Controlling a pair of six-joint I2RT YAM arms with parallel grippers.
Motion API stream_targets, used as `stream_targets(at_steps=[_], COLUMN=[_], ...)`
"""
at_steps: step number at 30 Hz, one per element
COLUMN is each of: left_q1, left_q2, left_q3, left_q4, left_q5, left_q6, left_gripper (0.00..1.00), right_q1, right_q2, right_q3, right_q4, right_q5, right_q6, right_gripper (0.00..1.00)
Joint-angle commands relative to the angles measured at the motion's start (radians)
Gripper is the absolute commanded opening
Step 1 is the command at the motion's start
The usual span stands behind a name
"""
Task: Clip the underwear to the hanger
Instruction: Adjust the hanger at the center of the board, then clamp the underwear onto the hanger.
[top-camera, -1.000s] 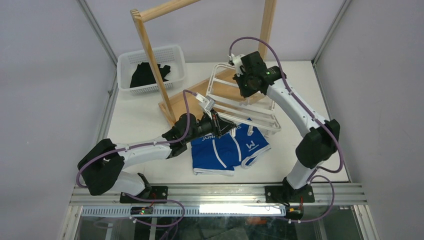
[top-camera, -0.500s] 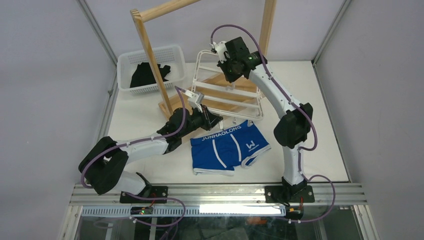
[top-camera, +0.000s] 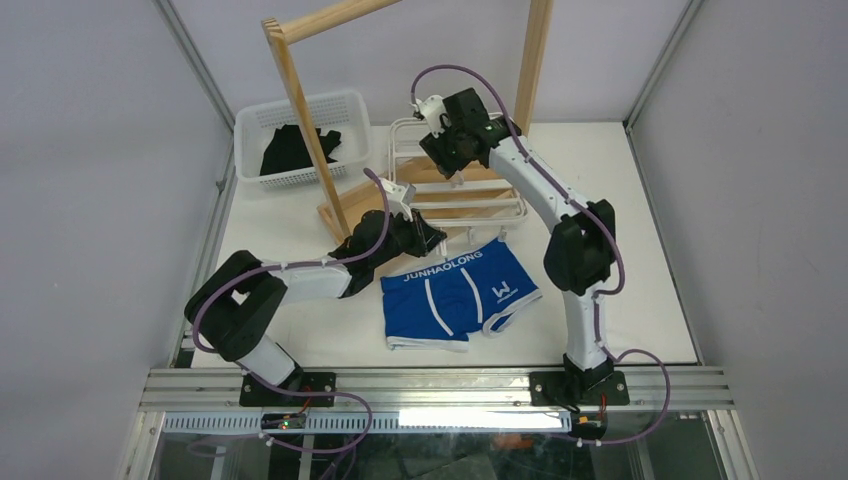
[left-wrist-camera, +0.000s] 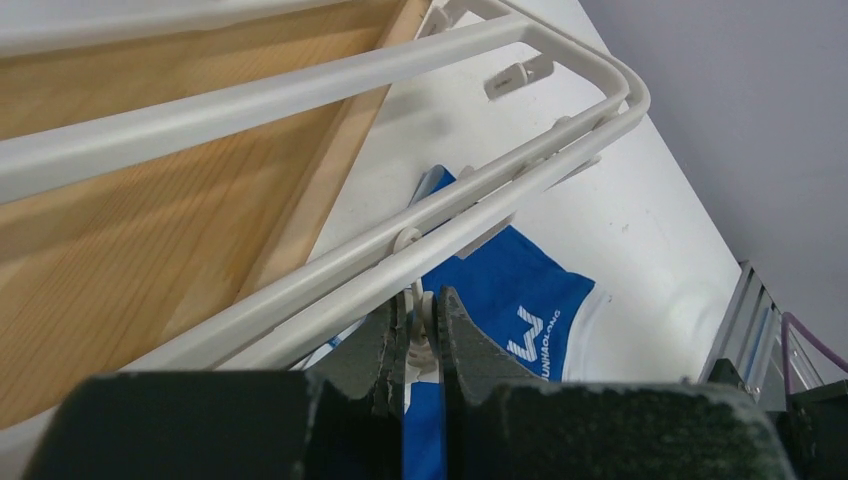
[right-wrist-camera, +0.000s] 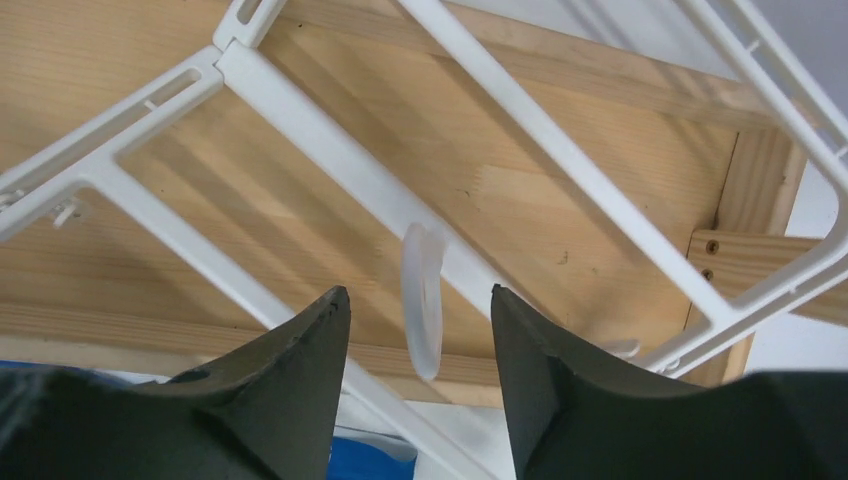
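Nothing clipped yet. Underwear lies flat on the table, just near of the hanger. Left gripper pinches a hanger clip. Right gripper gapes around the hook.

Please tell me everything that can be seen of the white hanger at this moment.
The hanger is a white plastic rectangular frame with rounded corners, several crossbars and small dangling clips. It sits over the wooden rack base; whether it rests on it is unclear. Its near rail runs beside the underwear. Its translucent hook stands between the fingers of the open right claw, with no visible contact. The left claw is shut on one clip under the near rail.
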Motion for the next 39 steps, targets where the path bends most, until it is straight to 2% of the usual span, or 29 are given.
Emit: stream_targets(at_steps=[1,4,9,13,15,21,24,27,33,36,39], left_q1=[-0.003,-0.002,0.0,0.008,0.01,0.01,0.01,0.009,0.01,0.01,0.009], left_q2=[0.023,0.026,0.022,0.027,0.024,0.012,0.01,0.009,0.005,0.001,-0.003], left_q3=[0.058,0.07,0.09,0.122,0.127,0.142,0.147,0.147,0.142,0.143,0.144], left_q4=[0.005,-0.009,-0.038,-0.091,-0.105,-0.151,-0.169,-0.177,-0.187,-0.191,-0.196], left_q5=[0.002,-0.008,-0.006,0.014,0.009,-0.034,-0.05,-0.053,-0.05,-0.049,-0.044], left_q6=[0.025,0.024,0.026,0.031,0.033,0.044,0.046,0.045,0.043,0.045,0.046], left_gripper=[0.0,0.0,0.0,0.0,0.0,0.0,0.0,0.0,0.0,0.0,0.0], right_q1=[-0.023,-0.044,-0.077,-0.085,-0.072,0.19,0.299,0.336,0.331,0.305,0.282], right_q2=[-0.216,-0.374,-0.737,-0.965,-1.041,-1.202,-1.197,-1.113,-0.897,-0.793,-0.723], right_q3=[-0.099,-0.272,-0.733,-0.986,-1.098,-1.36,-1.451,-1.495,-1.515,-1.503,-1.495], right_q4=[0.157,0.264,0.563,0.583,0.565,0.584,0.661,0.742,0.931,0.995,0.998], right_q5=[-0.026,-0.042,-0.138,-0.24,-0.268,-0.031,0.058,0.069,0.211,0.235,0.235], right_q6=[0.071,0.175,0.365,0.473,0.524,0.627,0.693,0.727,0.752,0.759,0.76], right_gripper=[0.58,0.59,0.59,0.59,0.55,0.52,0.48,0.44,0.24,0.14,0.14])
